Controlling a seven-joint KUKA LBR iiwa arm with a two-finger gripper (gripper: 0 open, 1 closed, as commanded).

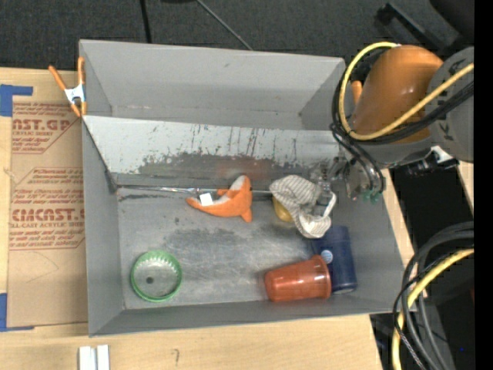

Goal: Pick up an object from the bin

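I see my gripper (330,193) by the bin's (223,91) right wall, touching a crumpled pale cloth (296,192); orange cup (297,280) near the front-right corner.

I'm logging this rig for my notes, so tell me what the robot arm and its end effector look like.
A rounded, glossy orange cover caps the wrist, looped by yellow and black cables. The arm body beside it is grey. The end effector is dark and metallic.
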